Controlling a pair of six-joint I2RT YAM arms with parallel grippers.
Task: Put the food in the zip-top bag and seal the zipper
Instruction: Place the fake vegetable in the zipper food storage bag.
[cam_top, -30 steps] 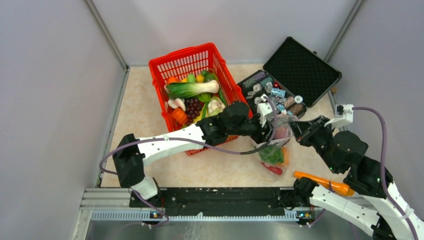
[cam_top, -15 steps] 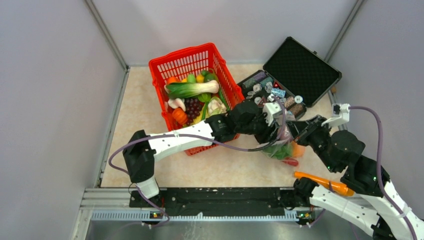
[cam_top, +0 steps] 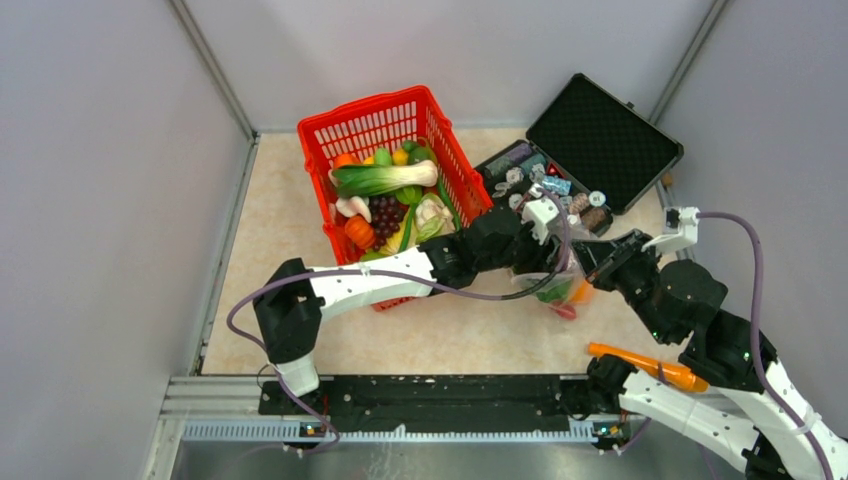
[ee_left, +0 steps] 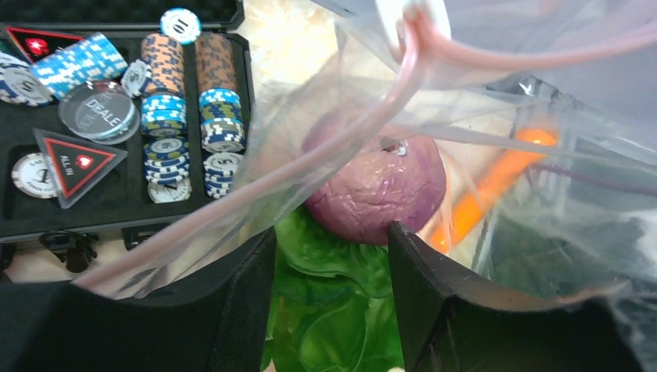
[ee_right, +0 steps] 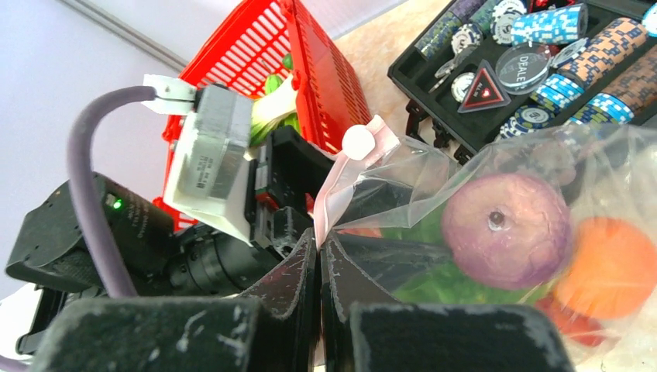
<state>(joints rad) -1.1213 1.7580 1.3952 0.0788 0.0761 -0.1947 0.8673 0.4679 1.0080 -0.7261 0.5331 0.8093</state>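
Note:
The clear zip-top bag (cam_top: 560, 285) hangs between my two grippers, right of the red basket. It holds green lettuce (ee_left: 333, 310), a purple ball (ee_left: 376, 186), an orange round (ee_right: 616, 267) and a red piece. My right gripper (ee_right: 319, 236) is shut on the pink zipper (ee_right: 335, 190) at the bag's mouth, just below its white slider (ee_right: 358, 142). In the top view it (cam_top: 592, 258) is at the bag's right side. My left gripper (ee_left: 331, 232) is open, its jaws apart against the bag film, with lettuce showing between them. From above it (cam_top: 545, 262) is at the bag's left side.
The red basket (cam_top: 360, 105) behind the left arm holds more toy food. The open black case (cam_top: 600, 125) with poker chips (ee_left: 166, 147) lies just behind the bag. An orange carrot-shaped toy (cam_top: 650, 365) lies near the right arm's base.
The left gripper has moved back toward the case. The bag now hangs bunched between the grippers.

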